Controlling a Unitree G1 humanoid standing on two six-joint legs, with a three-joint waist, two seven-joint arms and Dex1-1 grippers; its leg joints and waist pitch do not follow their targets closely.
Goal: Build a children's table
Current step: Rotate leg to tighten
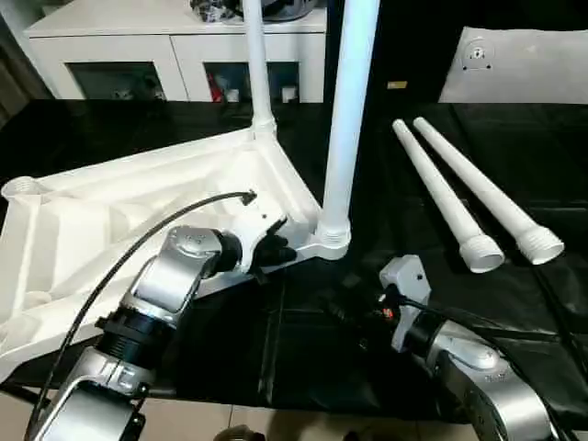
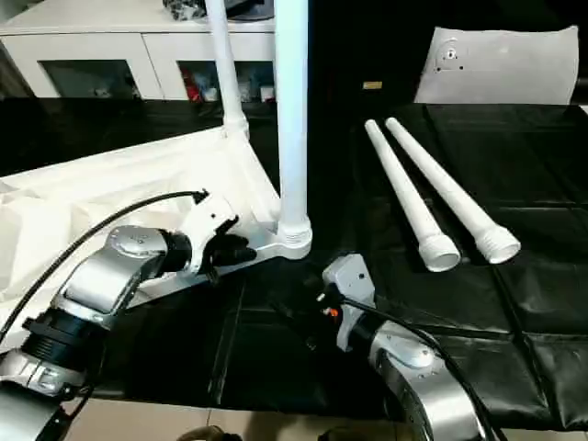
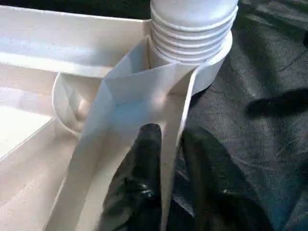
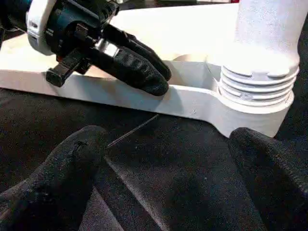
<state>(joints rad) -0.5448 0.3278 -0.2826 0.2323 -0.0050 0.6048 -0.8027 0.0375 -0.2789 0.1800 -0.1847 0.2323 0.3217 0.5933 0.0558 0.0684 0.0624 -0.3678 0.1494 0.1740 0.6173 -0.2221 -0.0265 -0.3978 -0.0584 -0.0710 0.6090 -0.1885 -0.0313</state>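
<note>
Nearest, the right hand (image 4: 159, 178) is held wide open and empty, low over the black-covered table (image 1: 303, 349). Just beyond it, the left hand (image 3: 166, 159) is nearly closed, pinching the thin side wall of the upturned white plastic rectangular tabletop (image 1: 110, 220) beside its near corner socket. Two long white tapered tube legs (image 1: 347, 119) are seen standing in sockets; two more (image 1: 450, 188) lie farther right. The hollow plastic is judged light, stiff and slippery; ribs and rims should offer the surest hold.
</note>
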